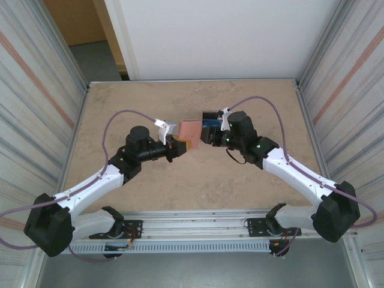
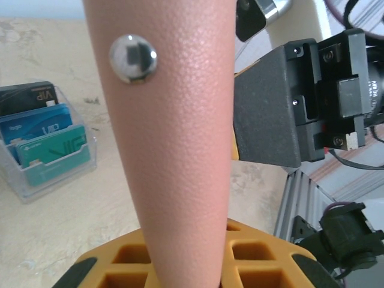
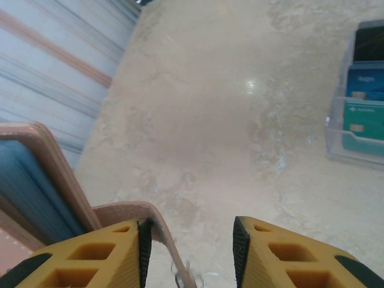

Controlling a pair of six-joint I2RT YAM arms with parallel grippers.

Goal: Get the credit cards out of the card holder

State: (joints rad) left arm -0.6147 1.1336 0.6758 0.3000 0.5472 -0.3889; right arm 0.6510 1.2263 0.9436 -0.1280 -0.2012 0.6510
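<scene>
Centrally, both arms (image 1: 96, 183) reach inward, left end effector (image 1: 179, 146) pinching one salmon card holder (image 1: 190, 129), seemingly off the tabletop (image 1: 198, 186), right end effector (image 3: 192, 234) parted beside it; three credit cards (image 2: 42, 129) stand in a clear rack (image 2: 36, 186).

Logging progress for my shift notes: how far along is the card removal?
Done: three credit cards stand in the clear tray. In hand: the left gripper clamps the card holder; the right gripper is open beside its tab. Left: cannot tell whether any card is inside it.
</scene>
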